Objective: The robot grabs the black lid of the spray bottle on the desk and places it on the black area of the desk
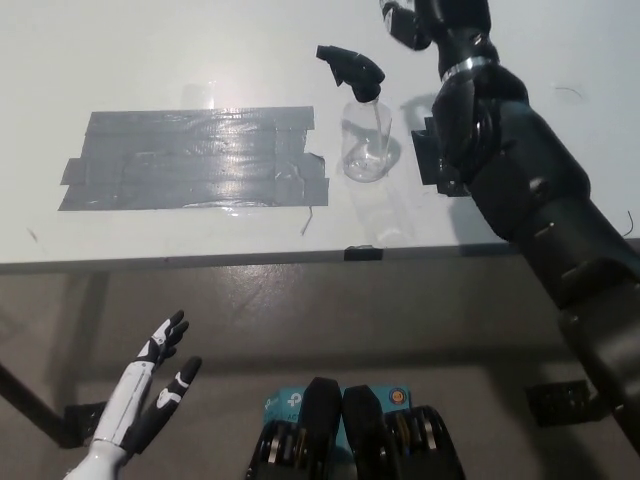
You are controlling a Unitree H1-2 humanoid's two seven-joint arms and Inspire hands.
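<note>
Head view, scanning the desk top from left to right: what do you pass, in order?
Grey-black taped area → clear spray bottle with its black lid on top → black right arm, its right hand at the top edge. The white left hand rests below the desk, lower left.

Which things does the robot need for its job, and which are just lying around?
For the job:
lid, on the bottle
dark tape patch
right robot hand, up beside the lid

Just lying around:
left robot hand, resting open below the desk
small black strip at the desk edge
</note>
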